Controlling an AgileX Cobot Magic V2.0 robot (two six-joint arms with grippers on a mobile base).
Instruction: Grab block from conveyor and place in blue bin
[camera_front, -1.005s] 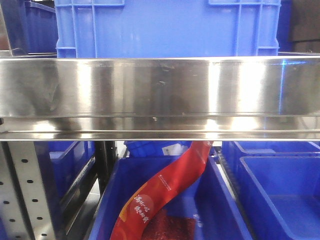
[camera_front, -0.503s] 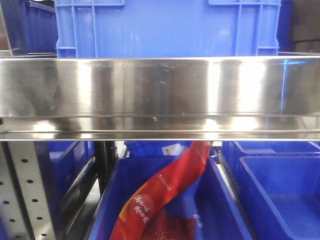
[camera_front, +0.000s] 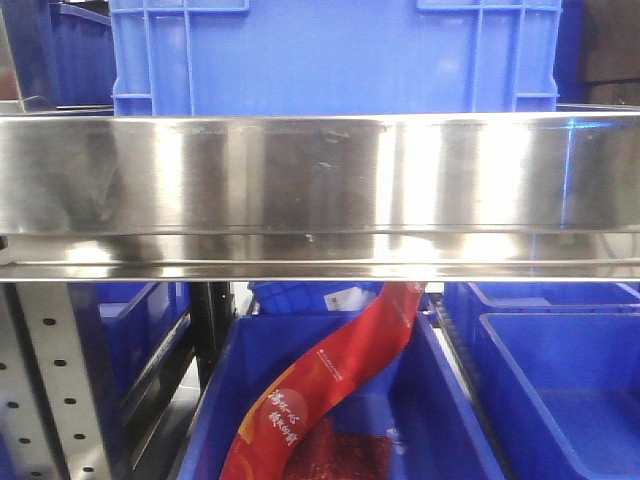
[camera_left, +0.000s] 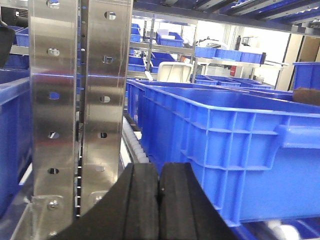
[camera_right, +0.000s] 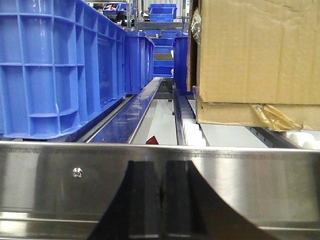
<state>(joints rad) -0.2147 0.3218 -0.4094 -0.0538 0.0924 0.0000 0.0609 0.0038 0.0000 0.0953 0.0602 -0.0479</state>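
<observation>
Blue bin, brown cardboard box

steel shelving, blue crates, cardboard box

Front view: wide brushed stainless-steel rail spans the frame, large light-blue plastic crate sitting above it. Below the rail, a glossy red printed foil pouch leans diagonally in a dark-blue plastic tote; perforated steel upright at lower left. Left wrist view: two perforated stainless uprights beside a long blue ribbed crate. Right wrist view: brown cardboard box on white rollers, blue ribbed crate to its left, steel rail in front.
</observation>
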